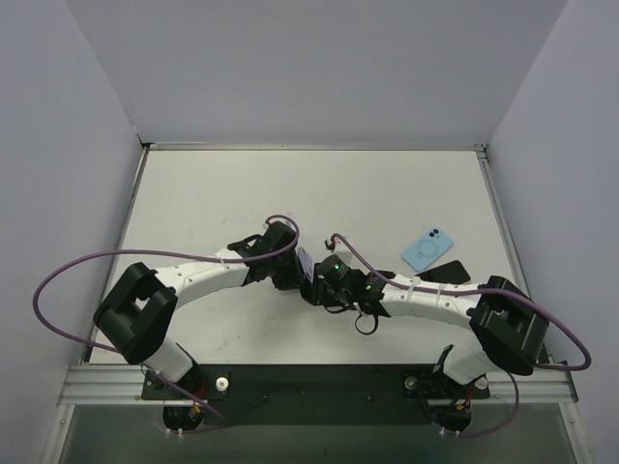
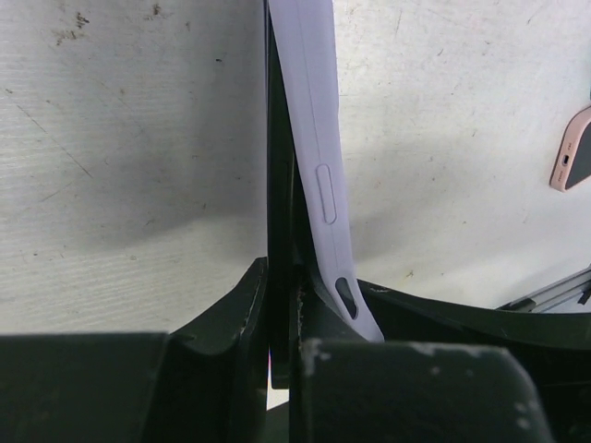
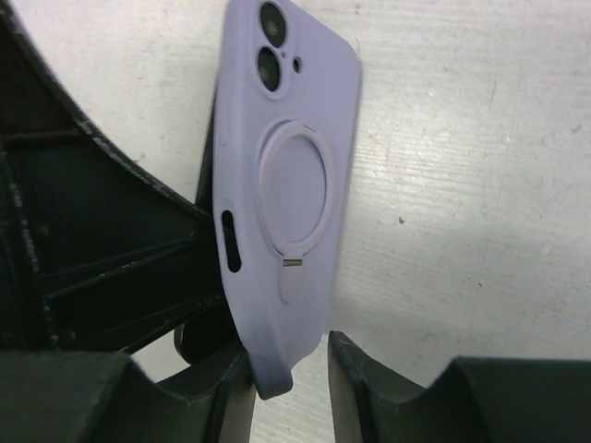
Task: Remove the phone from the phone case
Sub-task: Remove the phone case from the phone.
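Pinched in the left gripper (image 2: 294, 323), drawn in to a thin slot: the dark phone (image 2: 280, 185), on edge, running straight up and away from the fingertips. Just beside it, close at the top and leaning off toward the fingertips: the lilac case (image 2: 314, 111), side button and a slot showing, its lower end lying against the finger (image 2: 397, 314) on that side. Cannot tell from here how much of the phone sits inside the case.

Nipped in the right gripper (image 3: 288, 378), about a quarter open: the bottom corner of the case, back turned to the wrist camera, ring stand and two lens holes in plain sight. Snug against one finger (image 3: 222, 392); at the other, touching or a hair apart, too close to call. Beyond the case, dark and bulky: the other gripper's body.

From above, both tools tip to tip over the table (image 1: 290, 193), case between them and mostly hidden. Well off to the right gripper's outer side, lying flat: a blue case (image 1: 427, 249) and, just beside it, nearer the arm bases, a dark phone (image 1: 451, 273)
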Tool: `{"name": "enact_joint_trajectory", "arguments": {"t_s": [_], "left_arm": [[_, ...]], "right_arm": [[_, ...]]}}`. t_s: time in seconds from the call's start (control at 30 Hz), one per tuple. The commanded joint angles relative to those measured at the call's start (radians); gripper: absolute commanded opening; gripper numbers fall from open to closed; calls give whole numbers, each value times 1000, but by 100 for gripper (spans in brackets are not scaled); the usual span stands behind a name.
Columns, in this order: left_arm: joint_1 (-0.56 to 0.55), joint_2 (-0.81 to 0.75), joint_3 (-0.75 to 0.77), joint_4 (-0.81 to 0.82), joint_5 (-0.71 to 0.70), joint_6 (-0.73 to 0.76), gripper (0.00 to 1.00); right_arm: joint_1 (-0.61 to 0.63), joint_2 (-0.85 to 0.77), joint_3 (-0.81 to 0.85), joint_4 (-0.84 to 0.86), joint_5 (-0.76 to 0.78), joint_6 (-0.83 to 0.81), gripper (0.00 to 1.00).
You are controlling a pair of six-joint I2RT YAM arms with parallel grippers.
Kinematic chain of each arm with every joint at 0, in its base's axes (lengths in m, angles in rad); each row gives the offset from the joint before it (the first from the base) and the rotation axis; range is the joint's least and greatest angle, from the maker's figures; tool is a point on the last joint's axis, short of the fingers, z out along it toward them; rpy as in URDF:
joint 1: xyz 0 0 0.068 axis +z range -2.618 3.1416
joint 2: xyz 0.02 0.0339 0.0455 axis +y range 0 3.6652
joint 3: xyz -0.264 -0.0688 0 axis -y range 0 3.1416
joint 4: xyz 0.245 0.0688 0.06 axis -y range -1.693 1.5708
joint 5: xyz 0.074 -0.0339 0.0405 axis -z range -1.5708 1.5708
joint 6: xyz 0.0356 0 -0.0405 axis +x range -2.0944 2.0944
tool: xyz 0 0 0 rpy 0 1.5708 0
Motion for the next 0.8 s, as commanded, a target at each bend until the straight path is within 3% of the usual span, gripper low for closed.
{"name": "enact_joint_trajectory", "arguments": {"t_s": [0.0, 0.17, 0.3, 0.37, 0.43, 0.53, 0.77], "left_arm": [[35, -25, 10, 36, -50, -71, 0], [34, -43, 2, 39, -52, -93, 0], [34, -62, 10, 31, -53, -96, 0], [34, -73, 15, 27, -50, -99, 0], [35, -79, 25, 22, -46, -99, 0], [34, -83, 45, 15, -30, -107, 0], [26, -102, 59, 7, -7, -124, 0]], "right_arm": [[-30, 71, -60, -258, 144, 82, 31], [-29, 147, -32, -278, 151, 109, 29], [-30, 200, -23, -307, 174, 94, 7], [-32, 229, -23, -308, 185, 76, 5], [-29, 239, -20, -318, 197, 68, 6], [-24, 256, -6, -330, 219, 54, 22], [-13, 353, 101, -410, 277, 45, 29]]}}
